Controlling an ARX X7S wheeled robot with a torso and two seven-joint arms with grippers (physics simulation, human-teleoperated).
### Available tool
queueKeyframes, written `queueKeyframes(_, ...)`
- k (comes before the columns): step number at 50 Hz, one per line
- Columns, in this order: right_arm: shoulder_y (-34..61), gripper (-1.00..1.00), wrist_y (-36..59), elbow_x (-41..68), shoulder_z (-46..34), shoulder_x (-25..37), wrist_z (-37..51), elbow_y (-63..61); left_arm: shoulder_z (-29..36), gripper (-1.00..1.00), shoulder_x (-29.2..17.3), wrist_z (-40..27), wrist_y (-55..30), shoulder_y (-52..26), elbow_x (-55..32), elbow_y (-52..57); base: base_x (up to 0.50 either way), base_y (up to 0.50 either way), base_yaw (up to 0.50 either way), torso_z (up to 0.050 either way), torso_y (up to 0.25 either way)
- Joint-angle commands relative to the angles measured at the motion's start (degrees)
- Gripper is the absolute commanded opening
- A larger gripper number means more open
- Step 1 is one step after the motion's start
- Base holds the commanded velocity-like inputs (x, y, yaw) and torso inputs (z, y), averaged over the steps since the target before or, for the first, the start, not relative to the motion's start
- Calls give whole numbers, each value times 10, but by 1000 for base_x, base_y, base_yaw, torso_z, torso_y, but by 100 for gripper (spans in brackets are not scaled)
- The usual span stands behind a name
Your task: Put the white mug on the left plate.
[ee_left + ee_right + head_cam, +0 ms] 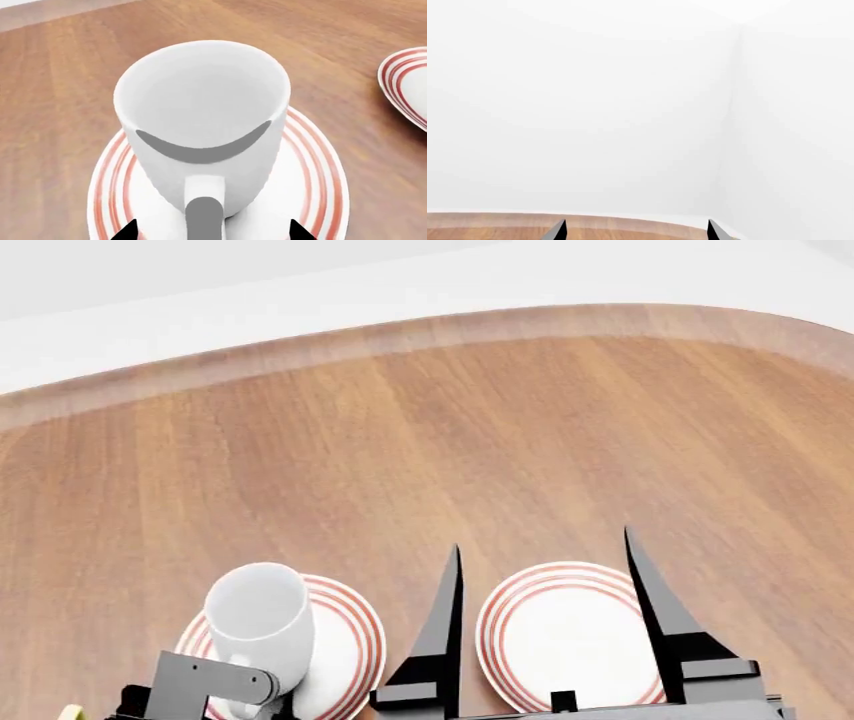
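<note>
The white mug (203, 125) stands upright on the left plate (317, 200), with its handle turned toward the left tool (212, 234). That tool's two dark tips show spread wide on either side of the handle, touching nothing, so the mug looks set down and let go, and the task seems all but done. The head view confirms the mug (259, 618) sits on the plate (350, 632), toward its left side rather than dead centre, and shows a second plate (574, 635) just beside it on the wooden counter (441, 440), bare. The right tool (541, 630) hangs open over that plate, holding nothing. Its own wrist view sees only white wall and a strip of counter, suggesting it is parked clear.
</note>
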Motion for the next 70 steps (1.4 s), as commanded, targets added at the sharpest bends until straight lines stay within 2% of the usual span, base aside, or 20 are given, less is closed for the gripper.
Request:
queueKeyframes(1, 1, 100, 2, 1, -1, 1, 2, -2, 2, 100, -14, -7, -29, 22, -11, 63, 0, 0, 0, 0, 0)
queueKeyframes(11, 4, 100, 5, 2, -4, 2, 4, -3, -1, 100, -47, -25, -89, 79, -35, 234, 0, 0, 0, 0, 1)
queueKeyframes(16, 4, 100, 4, 2, -4, 3, 5, -4, -11, 100, -73, -44, -145, 108, -62, 374, 0, 0, 0, 0, 0)
queueKeyframes(32, 4, 100, 3, 5, -4, 5, 8, -5, -45, 100, -127, -103, -263, 123, -121, 668, 0, 0, 0, 0, 0)
queueKeyframes(38, 2, 100, -2, 6, -4, 5, 8, 0, -62, 100, -136, -104, -225, 145, -122, 732, 0, 0, 0, 0, 0)
queueKeyframes(48, 5, 100, -1, 5, -11, 4, 9, 2, -95, 100, -158, -144, -256, 170, -151, 853, 0, 0, 0, 0, 0)
queueKeyframes(56, 4, 100, -3, 7, -10, 6, 10, 1, -109, 100, -163, -170, -276, 172, -164, 899, 0, 0, 0, 0, 0)
queueKeyframes(62, 1, 100, 5, 9, -1, 12, 14, -13, -84, 100, -165, -180, -277, 183, -146, 928, 0, 0, 0, 0, 0)
queueKeyframes(70, 3, 100, 15, 9, 0, 15, 19, -25, -95, 100, -172, -198, -299, 179, -171, 967, 0, 0, 0, 0, 0)
